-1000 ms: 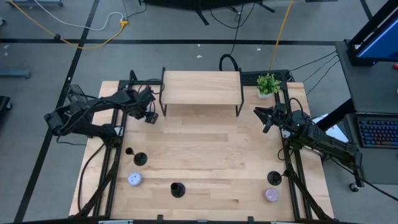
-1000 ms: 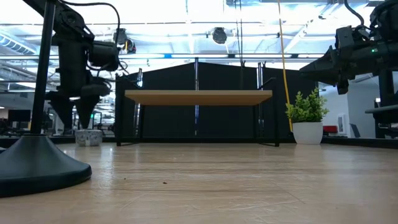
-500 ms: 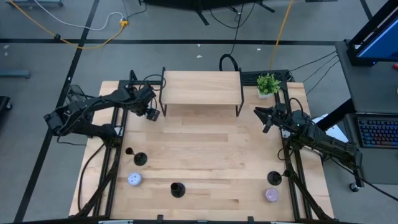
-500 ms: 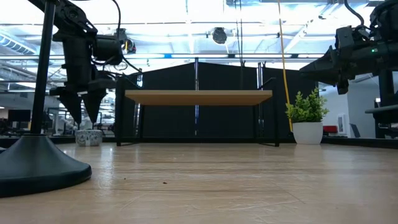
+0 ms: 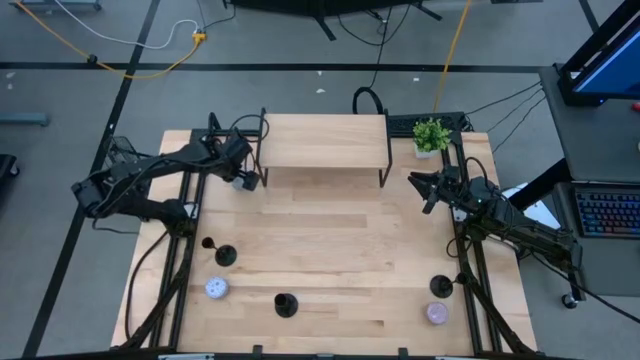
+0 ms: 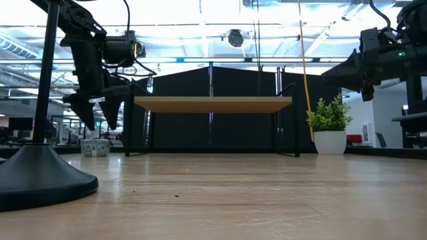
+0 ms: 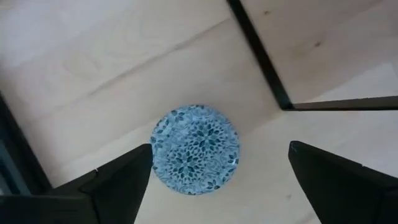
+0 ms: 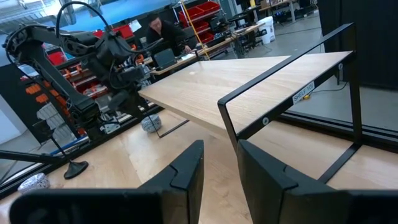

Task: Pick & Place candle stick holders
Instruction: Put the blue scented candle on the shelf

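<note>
**Left gripper opened over a candle tin, not a holder**

The left gripper [image 7: 214,177] has been spread wide within the last second and is held above the blue patterned tin [image 7: 194,149] by the shelf [image 5: 324,140] leg. No holder is being addressed; all three candle stick holders [image 5: 224,256] [image 5: 285,304] [image 5: 440,287] are left standing along the table's front. The right gripper [image 8: 219,168], narrowly parted and empty, is parked at the right edge. The tin is not being touched.

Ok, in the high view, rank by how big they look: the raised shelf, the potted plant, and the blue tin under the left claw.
1. Raised shelf, by far the largest.
2. Potted plant.
3. Blue tin, smallest; the left claw covers part of it, so its full outline is unsure.
</note>
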Controlling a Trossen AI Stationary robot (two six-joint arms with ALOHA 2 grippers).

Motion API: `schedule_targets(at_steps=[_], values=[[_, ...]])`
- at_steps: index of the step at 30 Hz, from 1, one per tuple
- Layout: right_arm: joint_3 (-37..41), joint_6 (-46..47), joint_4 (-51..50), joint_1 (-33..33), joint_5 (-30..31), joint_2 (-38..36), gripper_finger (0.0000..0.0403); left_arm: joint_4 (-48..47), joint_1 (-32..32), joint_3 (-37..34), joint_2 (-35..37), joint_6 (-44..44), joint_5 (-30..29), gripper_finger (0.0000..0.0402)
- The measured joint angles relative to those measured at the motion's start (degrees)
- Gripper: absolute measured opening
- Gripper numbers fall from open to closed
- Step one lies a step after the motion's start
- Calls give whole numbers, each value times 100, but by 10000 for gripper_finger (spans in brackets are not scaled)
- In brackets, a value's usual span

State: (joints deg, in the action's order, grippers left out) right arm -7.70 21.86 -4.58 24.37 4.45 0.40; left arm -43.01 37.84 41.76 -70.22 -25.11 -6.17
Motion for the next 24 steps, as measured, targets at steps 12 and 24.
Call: schedule_targets(at_steps=[12,24], values=[[-2,0,1,-1,0,0,89,298,179,-155,-569,37,-195,374],[-2,461,2,-2,0,0,89,694,188,-142,-1297,120,50,374]])
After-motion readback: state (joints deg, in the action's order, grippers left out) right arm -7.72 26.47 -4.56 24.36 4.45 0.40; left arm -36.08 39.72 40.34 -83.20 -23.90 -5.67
